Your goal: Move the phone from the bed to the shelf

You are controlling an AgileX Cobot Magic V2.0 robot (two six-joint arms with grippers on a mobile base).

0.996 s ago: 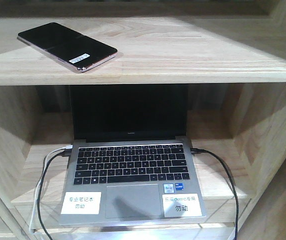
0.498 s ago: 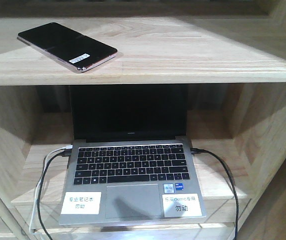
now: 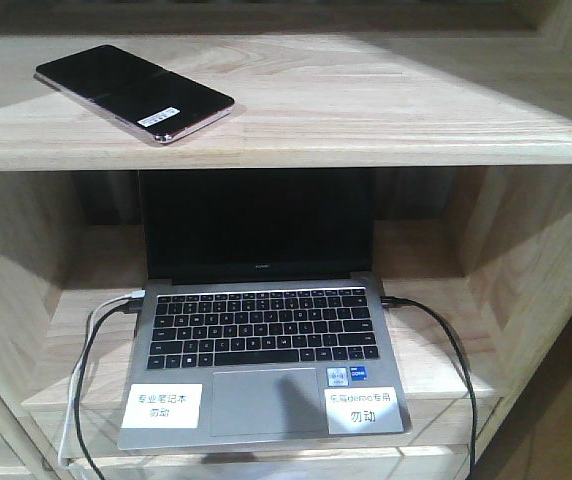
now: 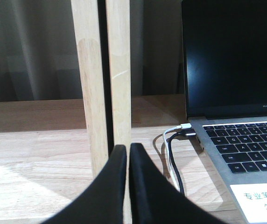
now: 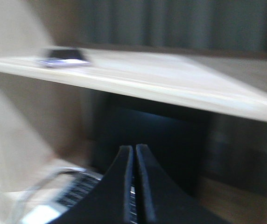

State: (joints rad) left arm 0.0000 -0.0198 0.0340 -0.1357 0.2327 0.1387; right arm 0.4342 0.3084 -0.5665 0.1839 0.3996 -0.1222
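The glossy black phone (image 3: pixel 134 93) with its pinkish-gold edge and white barcode sticker lies flat on the upper board of the pale wooden shelf (image 3: pixel 386 110), at its left end. In the blurred right wrist view the phone (image 5: pixel 63 57) shows small at the far left of that board. My right gripper (image 5: pixel 134 148) is shut and empty, below the board in front of the laptop screen. My left gripper (image 4: pixel 128 148) is shut and empty too, close in front of a wooden upright (image 4: pixel 103 70) of the shelf. The bed is out of view.
A silver laptop (image 3: pixel 261 330) stands open in the lower bay, with white and black cables (image 3: pixel 86 380) at its left and a black cable (image 3: pixel 456 360) at its right. In the left wrist view the laptop (image 4: pixel 236 107) sits right of my fingers, cables (image 4: pixel 173 149) beside it.
The shadows in the front view have shifted slightly; the phone and laptop stay in place on the shelf.
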